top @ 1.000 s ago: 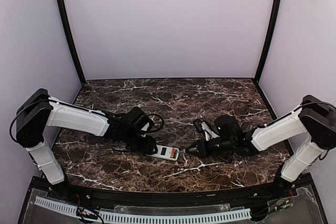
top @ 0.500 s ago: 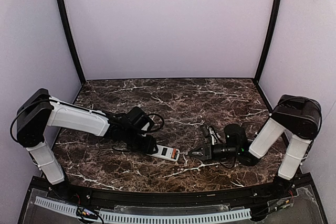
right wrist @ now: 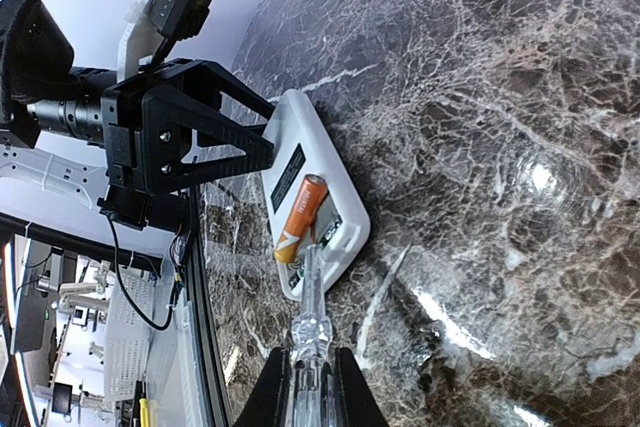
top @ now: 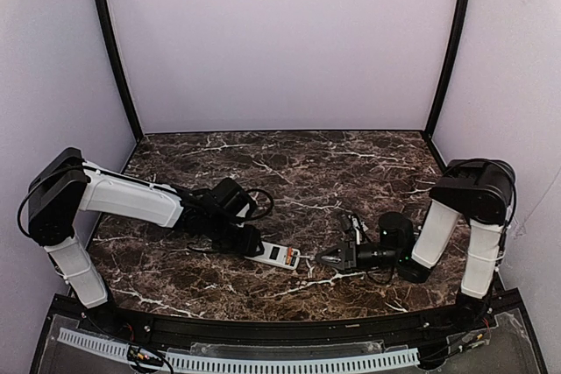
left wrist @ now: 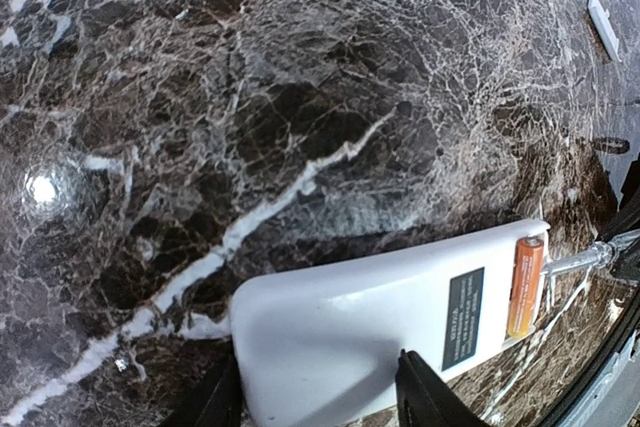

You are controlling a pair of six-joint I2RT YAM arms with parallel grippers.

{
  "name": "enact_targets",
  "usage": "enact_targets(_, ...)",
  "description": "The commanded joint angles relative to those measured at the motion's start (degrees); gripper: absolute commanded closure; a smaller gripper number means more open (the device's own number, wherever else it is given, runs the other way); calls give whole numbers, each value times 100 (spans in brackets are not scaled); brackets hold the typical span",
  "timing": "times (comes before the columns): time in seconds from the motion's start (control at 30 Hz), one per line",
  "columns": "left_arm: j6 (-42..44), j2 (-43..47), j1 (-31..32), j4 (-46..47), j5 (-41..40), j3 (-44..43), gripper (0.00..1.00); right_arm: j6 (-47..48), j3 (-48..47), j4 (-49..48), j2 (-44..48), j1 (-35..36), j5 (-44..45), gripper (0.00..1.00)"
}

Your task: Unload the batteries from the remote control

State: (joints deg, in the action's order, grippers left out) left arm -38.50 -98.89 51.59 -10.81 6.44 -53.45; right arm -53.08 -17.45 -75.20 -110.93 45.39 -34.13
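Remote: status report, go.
Left gripper shut on remote. Right gripper shut on tool, tip at open bay. One battery in bay. Nothing blocking.

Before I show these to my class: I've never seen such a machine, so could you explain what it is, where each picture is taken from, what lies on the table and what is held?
These are two robot arms bolted at the near edge of a marble table. The wide picture looks down from above and behind them. The other two come from a small camera on each wrist. The left hand is closed on one end of a white remote, whose battery slot is open. One orange battery sits in that slot. The right hand grips a thin clear stick, with its tip at the slot beside the battery. A small white lid lies apart on the table; it shows in the left wrist picture.
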Motion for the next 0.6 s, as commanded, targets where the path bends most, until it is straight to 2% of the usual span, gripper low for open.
enact_targets(0.0, -57, -306, 35, -198, 113, 91, 48, 193, -187, 198, 513, 55, -198, 100)
enact_targets(0.07, -69, -303, 34, -202, 98, 77, 48, 460, -360, 1030, 920, 102, -102, 100)
enact_targets(0.17, -94, -306, 35, -202, 66, 72, 48, 1107, -946, 3112, 1685, 379, 437, 100)
enact_targets(0.23, -98, -308, 32, -207, 51, 67, 48, 1588, -1375, 4149, 1947, 658, 918, 100)
enact_targets(0.57, -117, -219, 35, -170, -29, 175, 49, 1974, -2302, 5737, 1926, 1170, 1346, 100)
